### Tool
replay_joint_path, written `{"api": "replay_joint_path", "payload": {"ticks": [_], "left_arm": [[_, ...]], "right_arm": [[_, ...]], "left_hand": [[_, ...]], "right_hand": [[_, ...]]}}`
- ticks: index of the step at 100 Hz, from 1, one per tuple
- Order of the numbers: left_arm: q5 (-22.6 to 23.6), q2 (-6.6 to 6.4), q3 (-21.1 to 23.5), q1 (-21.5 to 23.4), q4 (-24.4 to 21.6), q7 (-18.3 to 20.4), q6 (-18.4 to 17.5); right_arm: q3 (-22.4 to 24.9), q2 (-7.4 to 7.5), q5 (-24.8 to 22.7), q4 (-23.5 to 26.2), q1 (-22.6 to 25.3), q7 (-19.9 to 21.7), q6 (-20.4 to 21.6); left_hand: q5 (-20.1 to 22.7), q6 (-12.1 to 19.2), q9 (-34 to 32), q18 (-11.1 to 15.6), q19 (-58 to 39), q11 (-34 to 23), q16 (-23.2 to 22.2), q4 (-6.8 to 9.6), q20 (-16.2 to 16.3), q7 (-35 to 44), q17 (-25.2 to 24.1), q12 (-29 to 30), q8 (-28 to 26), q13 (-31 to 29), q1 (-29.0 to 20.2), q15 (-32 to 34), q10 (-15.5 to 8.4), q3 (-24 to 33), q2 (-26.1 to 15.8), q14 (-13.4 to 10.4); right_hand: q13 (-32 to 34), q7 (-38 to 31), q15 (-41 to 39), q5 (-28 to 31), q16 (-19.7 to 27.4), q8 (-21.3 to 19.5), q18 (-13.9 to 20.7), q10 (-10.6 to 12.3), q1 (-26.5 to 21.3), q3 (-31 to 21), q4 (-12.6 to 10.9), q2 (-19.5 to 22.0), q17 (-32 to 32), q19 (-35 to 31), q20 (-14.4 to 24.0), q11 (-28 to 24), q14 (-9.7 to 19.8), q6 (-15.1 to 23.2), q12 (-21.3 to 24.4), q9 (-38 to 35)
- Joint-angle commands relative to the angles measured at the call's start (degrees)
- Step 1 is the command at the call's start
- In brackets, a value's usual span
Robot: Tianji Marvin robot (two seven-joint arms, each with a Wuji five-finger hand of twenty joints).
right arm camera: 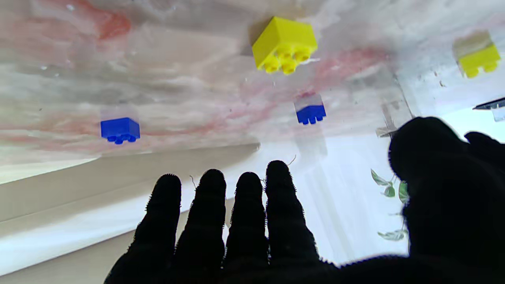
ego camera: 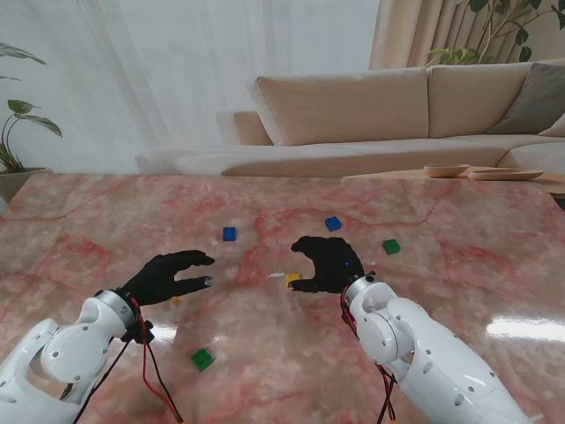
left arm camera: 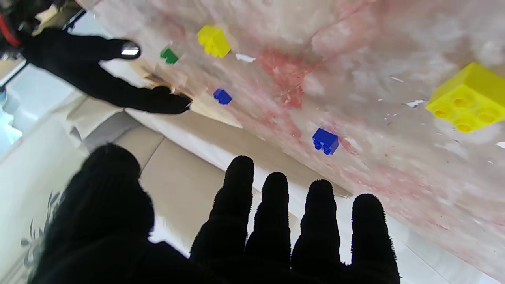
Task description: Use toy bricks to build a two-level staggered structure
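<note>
Loose toy bricks lie scattered on the pink marble table [ego camera: 97, 221]. My right hand [ego camera: 328, 263] hovers open near the middle, with a yellow brick [ego camera: 292, 278] just at its thumb side; that brick [right arm camera: 285, 43] shows close ahead of its fingers. My left hand [ego camera: 168, 276] is open too, fingers spread, holding nothing. A second yellow brick [left arm camera: 465, 102] lies by the left hand, mostly hidden in the stand view. Two blue bricks [ego camera: 229, 233] [ego camera: 333, 223] sit farther from me. One green brick [ego camera: 391, 246] lies to the right, another [ego camera: 202, 359] nearer to me.
A small white scrap [ego camera: 276, 275] lies on the table beside the middle yellow brick. A beige sofa [ego camera: 353, 115] stands beyond the table's far edge, with shallow wooden dishes [ego camera: 481, 171] at the back right and a plant [ego camera: 13, 132] at the left.
</note>
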State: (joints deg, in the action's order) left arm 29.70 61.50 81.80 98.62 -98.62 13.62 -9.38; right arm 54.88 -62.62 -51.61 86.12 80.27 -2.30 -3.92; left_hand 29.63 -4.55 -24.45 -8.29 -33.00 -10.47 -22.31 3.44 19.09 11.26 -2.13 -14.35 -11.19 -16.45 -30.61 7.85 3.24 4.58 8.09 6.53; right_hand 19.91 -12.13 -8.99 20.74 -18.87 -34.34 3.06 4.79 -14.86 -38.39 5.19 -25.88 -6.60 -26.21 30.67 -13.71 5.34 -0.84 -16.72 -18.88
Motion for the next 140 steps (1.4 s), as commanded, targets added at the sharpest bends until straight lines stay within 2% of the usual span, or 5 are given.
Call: {"api": "replay_joint_path", "payload": {"ticks": [1, 25, 48, 105, 140], "left_arm": [[1.08, -0.92, 0.38, 0.52, -0.72, 0.22, -0.98], [9.33, -3.29, 0.55, -1.13, -0.39, 8.07, -8.7], [11.25, -5.14, -0.4, -2.06, 0.12, 15.79, -12.94], [16.0, -5.85, -0.04, 3.41, 1.61, 16.15, -17.93], [22.01, -4.38, -2.2, 4.54, 6.2, 3.43, -19.58]], "right_arm": [[0.88, 0.87, -0.75, 1.65, 1.99, 0.66, -0.34], [6.66, 1.11, -2.71, 7.19, 7.9, 0.24, 1.21], [8.47, 1.13, -3.3, 8.92, 10.14, -0.09, 1.34], [9.64, 1.09, -3.0, 9.92, 10.57, 0.32, 1.46], [10.21, 0.99, -2.62, 10.8, 11.62, 0.05, 1.13]], "left_hand": [[-0.49, 2.47, 1.34, -0.37, 3.17, -1.66, -2.52, -0.78, 2.5, 0.34, -1.44, -2.68, -1.08, 1.62, -1.97, 1.42, -0.31, 1.56, 3.22, 0.57], [-3.91, 10.88, 10.66, 5.22, 23.87, -3.02, -9.29, -6.35, 13.44, 6.15, -2.04, -9.59, -2.8, 11.97, 0.52, 1.22, -2.17, 37.31, 22.38, -1.18], [-9.88, 15.94, 15.9, 6.47, 32.68, 3.51, 0.25, -7.68, -3.23, 8.5, 0.15, -7.46, -2.67, 14.48, -5.68, -5.79, -2.25, 50.79, 26.7, -2.01], [-15.87, 18.76, 17.81, 8.52, 34.03, 8.51, 10.9, -10.4, -13.53, 19.46, 0.51, -7.5, -12.55, 14.74, -6.57, -8.17, -2.18, 49.97, 30.0, -2.99], [-18.37, 19.88, 17.84, 9.36, 34.24, 8.69, 14.3, -11.19, -17.58, 24.99, 0.69, -6.55, -18.12, 15.03, -5.23, -8.65, -1.98, 48.91, 32.1, -3.01]], "right_hand": [[-0.69, 0.98, 1.7, -2.11, 1.8, 0.9, 1.86, -0.75, 2.94, -0.96, -2.29, 0.48, 0.3, 2.17, -1.79, 1.34, -0.28, -0.35, 1.3, -0.32], [-0.93, 0.63, 2.39, -1.14, 1.91, 0.98, 1.85, -0.71, 2.6, -1.19, -2.2, 0.37, 0.79, 2.18, -2.59, 1.43, -0.26, 0.04, 1.47, -0.97], [-1.29, 0.45, 2.57, -0.57, 1.8, 1.15, 1.85, -0.76, 2.41, -1.16, -2.13, 0.24, 1.26, 2.07, -3.04, 1.6, -0.25, 0.2, 1.44, -1.33], [-1.65, 0.0, 2.56, 0.16, 1.7, 1.48, 1.94, -0.83, 1.2, -1.53, -1.95, 0.04, 1.24, 1.53, -3.75, 1.67, -0.06, 0.21, 1.25, -1.72], [-1.22, -0.49, 2.11, 0.88, 1.43, 1.67, 1.63, -0.92, 1.67, -2.37, -1.77, 0.92, 0.93, 0.82, -3.91, -0.06, -0.13, 0.49, 0.61, -3.52]]}}
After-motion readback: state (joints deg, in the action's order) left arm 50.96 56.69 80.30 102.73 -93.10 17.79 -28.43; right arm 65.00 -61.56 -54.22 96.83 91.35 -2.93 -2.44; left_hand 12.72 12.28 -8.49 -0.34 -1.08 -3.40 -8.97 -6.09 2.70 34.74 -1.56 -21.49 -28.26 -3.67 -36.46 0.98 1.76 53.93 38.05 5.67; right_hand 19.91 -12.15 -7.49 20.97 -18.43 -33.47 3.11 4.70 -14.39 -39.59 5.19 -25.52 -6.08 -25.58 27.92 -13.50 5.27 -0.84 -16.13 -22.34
